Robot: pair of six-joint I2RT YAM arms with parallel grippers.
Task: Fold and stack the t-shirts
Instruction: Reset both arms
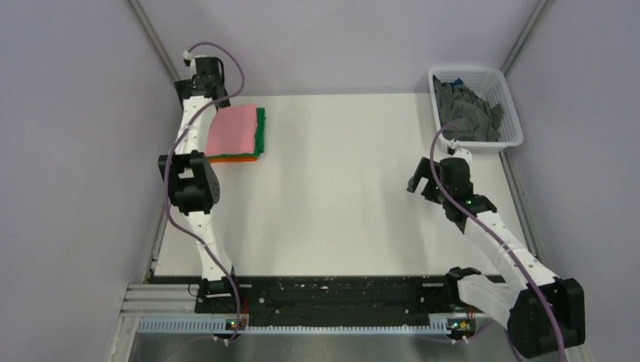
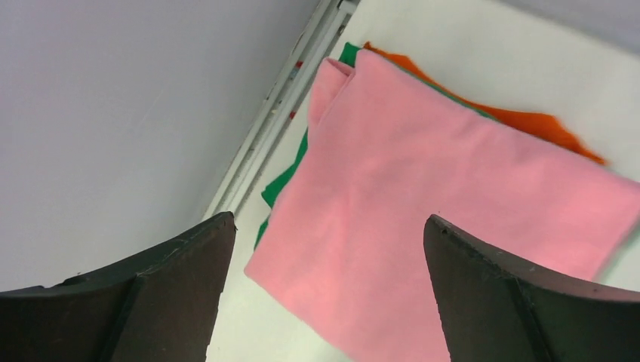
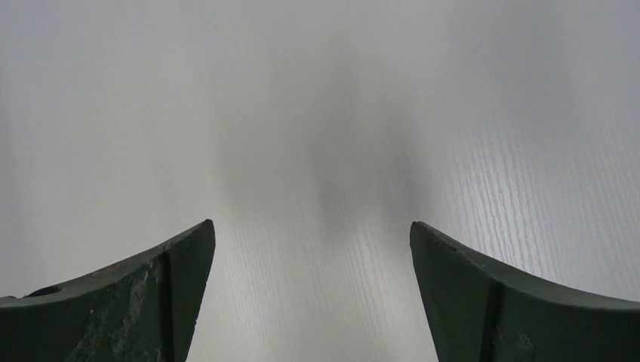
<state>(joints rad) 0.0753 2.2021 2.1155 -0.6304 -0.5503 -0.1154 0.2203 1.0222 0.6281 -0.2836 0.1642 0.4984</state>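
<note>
A folded stack of t-shirts lies at the table's far left: light pink point(image 1: 232, 128) on top, green point(image 1: 260, 132) under it, orange point(image 1: 235, 159) at the bottom. My left gripper point(image 1: 215, 96) hangs at the stack's far left corner, open and empty. The left wrist view shows the pink shirt point(image 2: 453, 196) between and beyond my open left gripper point(image 2: 328, 219), with green point(image 2: 283, 185) and orange point(image 2: 543, 124) edges peeking out. Dark grey t-shirts point(image 1: 468, 113) sit crumpled in the basket. My right gripper point(image 1: 423, 183) is open over bare table, nothing between its fingers point(image 3: 311, 224).
The white lattice basket point(image 1: 515, 128) stands at the far right corner. A metal rail point(image 2: 279, 105) and the grey wall run along the table's left edge, close to the stack. Walls enclose the table at the back and sides.
</note>
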